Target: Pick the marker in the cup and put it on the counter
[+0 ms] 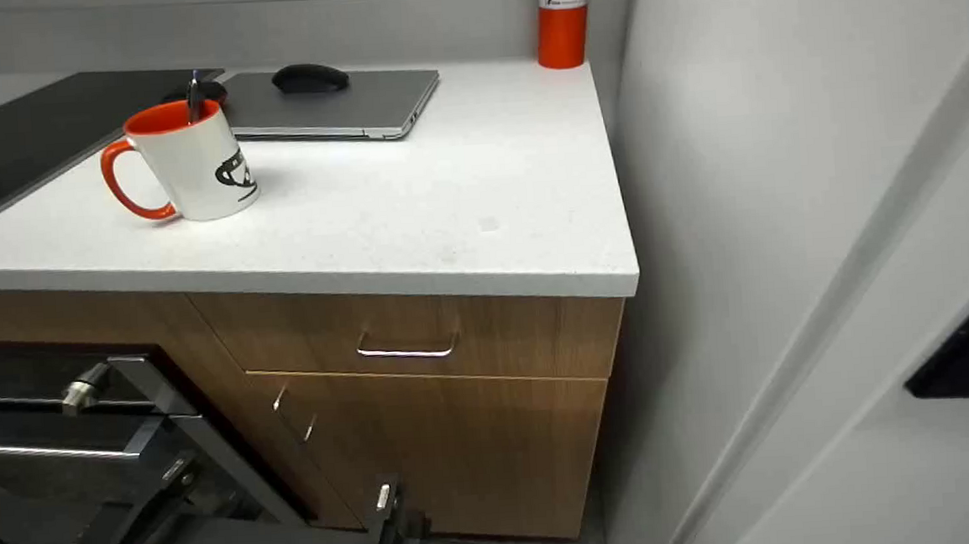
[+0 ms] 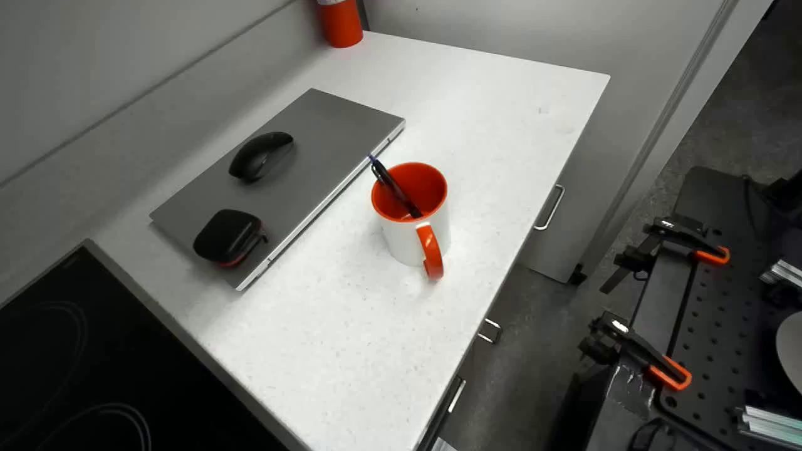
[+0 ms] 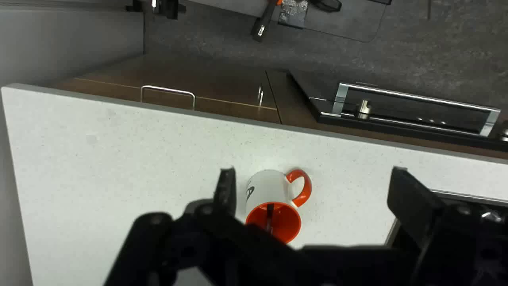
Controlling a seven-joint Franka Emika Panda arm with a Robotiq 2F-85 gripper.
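Observation:
The cup [image 1: 205,175] is a white mug with an orange-red inside and handle and a black logo. It stands upright on the white counter [image 1: 413,201] in both exterior views; it also shows in an exterior view [image 2: 404,241]. The marker [image 2: 393,186] is a thin dark pen leaning in the cup, its top above the rim. It also shows in an exterior view [image 1: 195,105]. In the wrist view my gripper [image 3: 313,170] is open and empty, apart from the cup [image 3: 266,186]. The marker [image 3: 270,214] is partly hidden there by the gripper. Neither exterior view shows the gripper.
A grey laptop [image 2: 338,125] bears a dark mouse [image 2: 260,155] and a rounded black object [image 2: 227,237]. A black cooktop [image 2: 69,351] lies beside it. A red extinguisher [image 1: 563,38] stands at the back corner. A grey wall [image 1: 779,136] borders the counter's end.

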